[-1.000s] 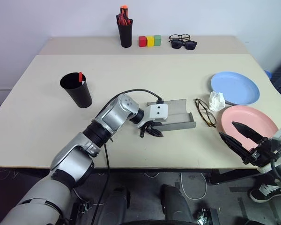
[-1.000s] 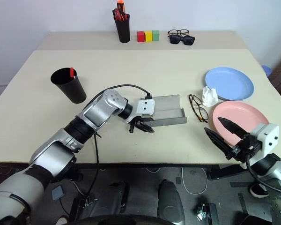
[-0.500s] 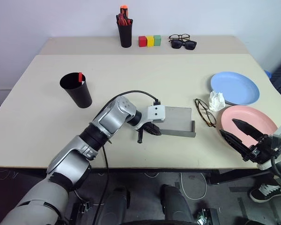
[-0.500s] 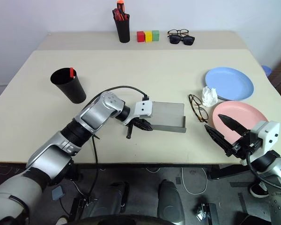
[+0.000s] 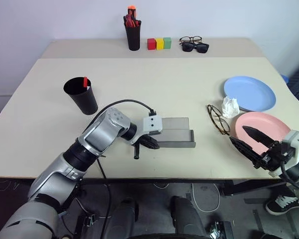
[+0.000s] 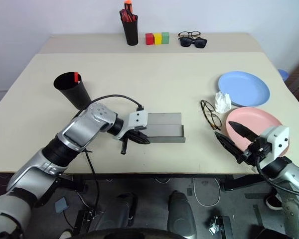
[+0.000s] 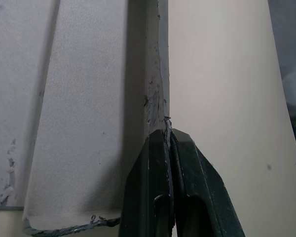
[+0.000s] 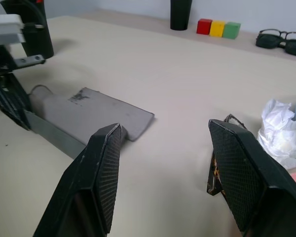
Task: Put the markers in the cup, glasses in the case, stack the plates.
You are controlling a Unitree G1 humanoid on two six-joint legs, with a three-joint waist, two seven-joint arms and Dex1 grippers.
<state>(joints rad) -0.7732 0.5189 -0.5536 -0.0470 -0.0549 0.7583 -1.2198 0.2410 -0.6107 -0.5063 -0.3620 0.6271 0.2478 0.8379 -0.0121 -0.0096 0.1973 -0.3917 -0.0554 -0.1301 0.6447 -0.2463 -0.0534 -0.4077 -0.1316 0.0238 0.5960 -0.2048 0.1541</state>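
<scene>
The grey case (image 5: 175, 132) lies near the table's front, about midway across. My left gripper (image 5: 148, 143) is shut on the thin edge at its left end; the left wrist view shows both fingers (image 7: 187, 187) pinching that edge of the case (image 7: 89, 123). The glasses (image 5: 218, 119) lie on the table to the case's right. A red marker (image 5: 85, 82) stands in the black cup (image 5: 82, 97) at the left. The blue plate (image 5: 249, 93) and the pink plate (image 5: 266, 127) sit side by side at the right. My right gripper (image 5: 249, 142) hangs open over the pink plate's near edge, holding nothing.
A crumpled white tissue (image 5: 230, 107) lies between the glasses and the blue plate. At the back stand a black pen holder (image 5: 133, 32), three coloured blocks (image 5: 160, 43) and two more pairs of glasses (image 5: 194, 44). The table's front edge is just below both grippers.
My left gripper closed on the case's edge and dragged the case to the left, away from the glasses. The right gripper stayed over the pink plate.
</scene>
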